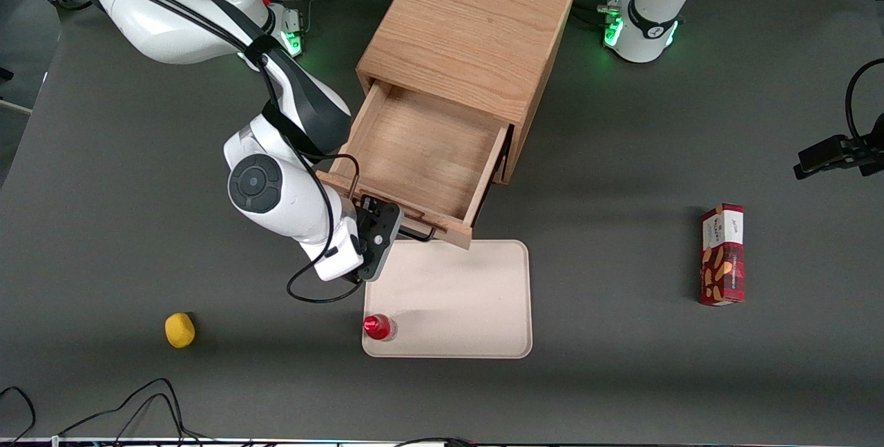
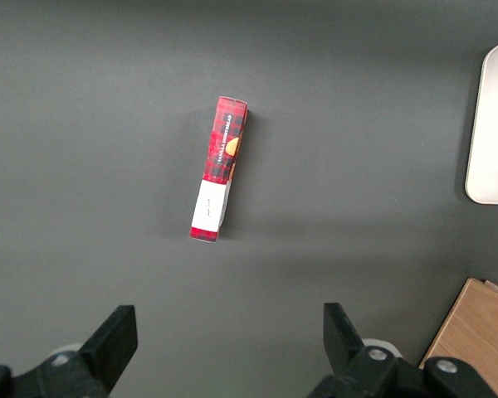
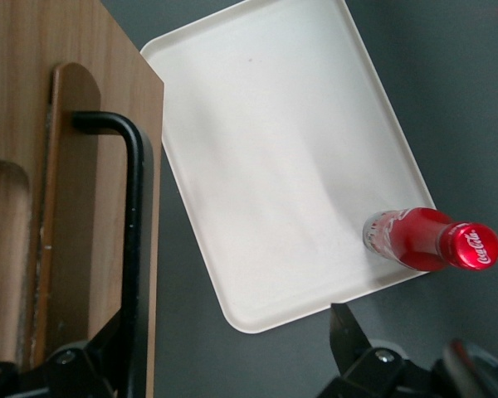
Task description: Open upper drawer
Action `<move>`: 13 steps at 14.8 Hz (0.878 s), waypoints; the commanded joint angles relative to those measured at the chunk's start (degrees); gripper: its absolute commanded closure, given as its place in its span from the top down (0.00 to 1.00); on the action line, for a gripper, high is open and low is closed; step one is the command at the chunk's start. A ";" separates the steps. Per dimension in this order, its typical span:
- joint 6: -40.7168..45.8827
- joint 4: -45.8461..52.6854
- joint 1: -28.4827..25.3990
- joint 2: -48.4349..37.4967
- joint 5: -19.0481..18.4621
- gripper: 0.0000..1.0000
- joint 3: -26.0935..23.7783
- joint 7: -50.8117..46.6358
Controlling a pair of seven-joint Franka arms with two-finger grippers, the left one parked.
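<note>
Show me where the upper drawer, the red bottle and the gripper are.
upper drawer (image 1: 421,150), front view, on its bare wooden floor.
red bottle (image 3: 473,245), right wrist view, on its red cap.
gripper (image 1: 383,222), front view, at the drawer's black pull handle, midway between the fingertips.

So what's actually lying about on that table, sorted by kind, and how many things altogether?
Wooden cabinet, its upper drawer pulled out: 1
Cream tray: 1
Coca-Cola bottle, standing on the tray: 1
Red snack box: 1
Yellow lemon-like fruit: 1
Total: 5
The gripper sits open at the drawer's black handle.
</note>
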State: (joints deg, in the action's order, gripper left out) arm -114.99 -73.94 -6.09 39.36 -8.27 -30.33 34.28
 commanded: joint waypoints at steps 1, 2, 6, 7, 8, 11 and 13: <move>-0.32 2.30 0.20 1.33 -0.60 1.00 -0.25 1.49; -0.41 2.48 0.21 1.24 -0.60 1.00 -0.25 1.40; -0.41 2.57 0.21 -1.04 -0.25 1.00 -0.25 0.70; -0.32 2.57 0.21 -2.17 0.01 1.00 -0.25 0.52; -0.32 2.40 0.38 -3.58 1.58 1.00 -0.17 0.26; -0.32 1.95 -0.14 -9.02 7.03 1.00 4.83 -1.15; -0.15 1.69 0.29 -12.80 11.32 1.00 8.60 -1.32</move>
State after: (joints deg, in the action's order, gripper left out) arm -115.62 -70.73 -5.93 31.45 -1.53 -25.69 33.81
